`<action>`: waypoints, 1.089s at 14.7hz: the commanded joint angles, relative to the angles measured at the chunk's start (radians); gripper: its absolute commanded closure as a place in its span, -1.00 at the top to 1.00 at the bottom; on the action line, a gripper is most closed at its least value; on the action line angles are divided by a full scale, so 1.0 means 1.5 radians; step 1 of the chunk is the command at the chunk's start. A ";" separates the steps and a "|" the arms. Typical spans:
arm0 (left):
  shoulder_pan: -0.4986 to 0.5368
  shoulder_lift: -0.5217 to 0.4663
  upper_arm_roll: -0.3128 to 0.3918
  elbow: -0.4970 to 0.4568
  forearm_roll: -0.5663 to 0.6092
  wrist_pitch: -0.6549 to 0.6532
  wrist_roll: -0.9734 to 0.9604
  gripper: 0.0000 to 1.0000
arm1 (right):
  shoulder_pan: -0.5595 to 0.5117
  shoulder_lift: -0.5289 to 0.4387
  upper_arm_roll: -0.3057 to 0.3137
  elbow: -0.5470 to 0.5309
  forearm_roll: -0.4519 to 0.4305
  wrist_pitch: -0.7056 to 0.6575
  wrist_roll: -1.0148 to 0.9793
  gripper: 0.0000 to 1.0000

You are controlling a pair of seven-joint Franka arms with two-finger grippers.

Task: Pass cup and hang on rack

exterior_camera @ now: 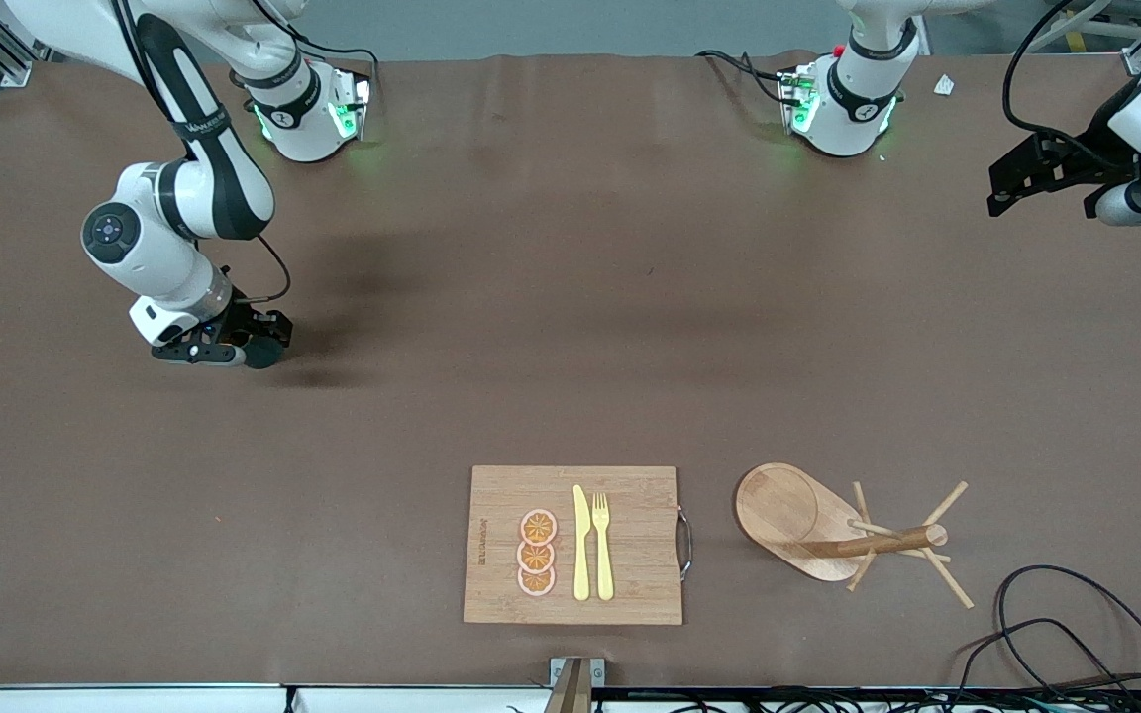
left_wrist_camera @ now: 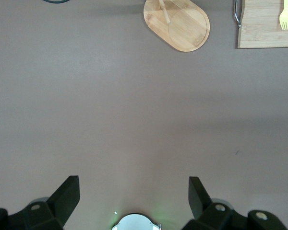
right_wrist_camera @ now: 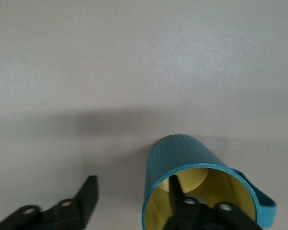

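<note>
The teal cup with a yellow inside stands on the brown table toward the right arm's end, and shows dark in the front view. My right gripper is down at it, straddling the cup's wall. One finger is inside the cup and the other stands outside, with a gap to the wall. The wooden rack stands near the front camera, toward the left arm's end. My left gripper waits open and empty in the air at the left arm's end.
A bamboo cutting board with orange slices, a yellow knife and a fork lies beside the rack, near the front camera. Black cables loop at the table's corner by the rack. The rack's base and the board show in the left wrist view.
</note>
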 commanded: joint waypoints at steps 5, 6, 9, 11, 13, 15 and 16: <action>0.007 0.001 0.000 0.002 0.003 0.003 0.007 1.00 | -0.020 0.004 0.003 -0.015 0.012 0.037 -0.010 -0.46; 0.007 0.000 0.000 0.002 0.003 0.003 0.006 1.00 | -0.020 0.007 0.003 -0.015 0.012 0.037 -0.010 -0.59; 0.008 -0.001 0.002 0.001 0.004 0.002 0.007 1.00 | -0.021 0.009 0.003 -0.015 0.012 0.038 -0.009 -0.87; 0.008 -0.001 0.003 0.001 0.005 0.001 0.007 1.00 | -0.021 0.011 0.003 -0.015 0.012 0.039 -0.009 -0.93; 0.008 0.000 0.005 0.002 0.005 0.002 0.007 1.00 | -0.019 0.010 0.003 -0.015 0.012 0.036 -0.009 -0.94; 0.008 0.000 0.005 0.002 0.005 0.003 0.006 1.00 | -0.013 0.006 0.004 -0.014 0.013 0.027 -0.005 -0.95; 0.008 0.000 0.005 0.003 0.005 0.004 0.006 1.00 | 0.001 -0.001 0.005 -0.013 0.013 0.014 0.001 -0.95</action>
